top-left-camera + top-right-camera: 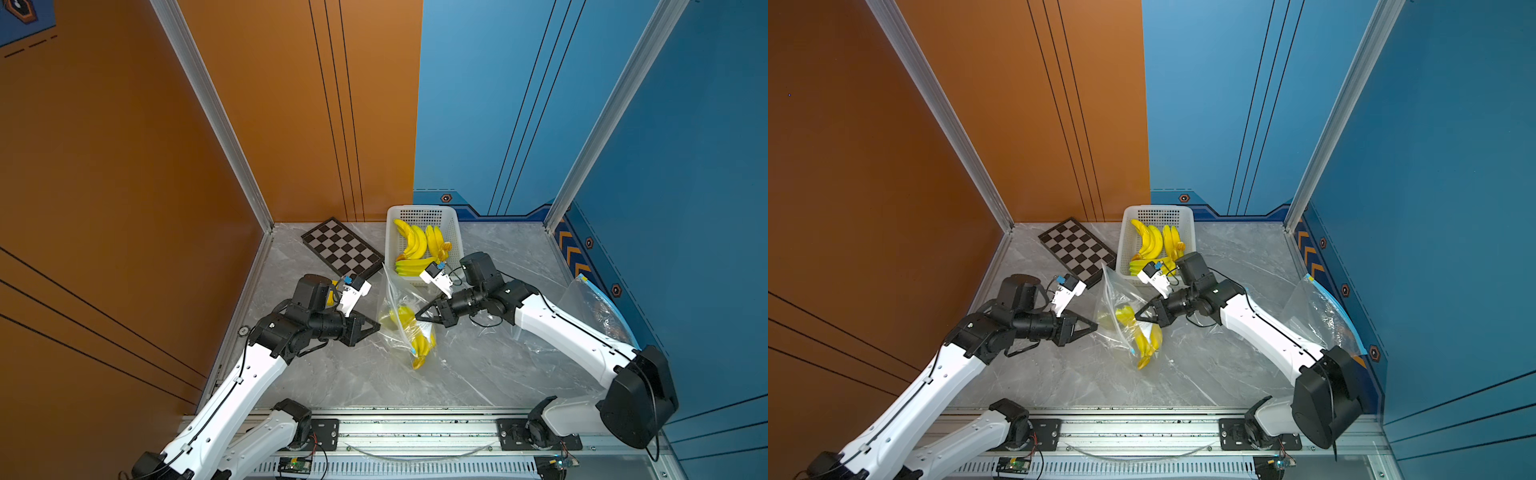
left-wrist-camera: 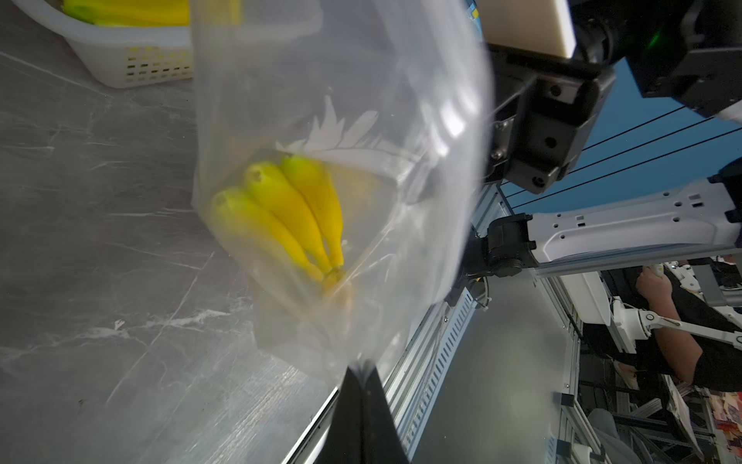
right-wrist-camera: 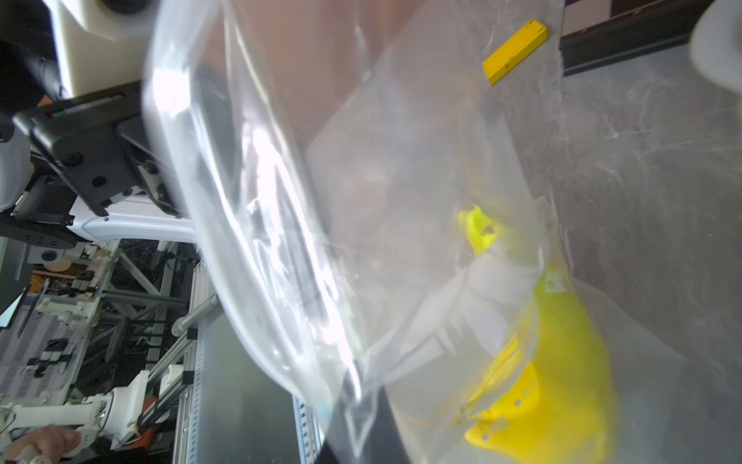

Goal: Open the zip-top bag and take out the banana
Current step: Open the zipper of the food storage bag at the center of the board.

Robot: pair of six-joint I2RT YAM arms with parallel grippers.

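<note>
Clear zip-top bag (image 1: 395, 291) — yellow banana (image 1: 422, 345) inside. White perforated basket (image 1: 419, 214) holds more yellow bananas (image 1: 415, 245); beside the basket, a black-and-white checkered board (image 1: 340, 247). Under the basket, the bench (image 1: 353, 374) — grey marbled, pale veins.

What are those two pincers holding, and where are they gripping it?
Both hold the clear bag: left pincer pinches one side of its rim, right pincer the opposite side.
</note>
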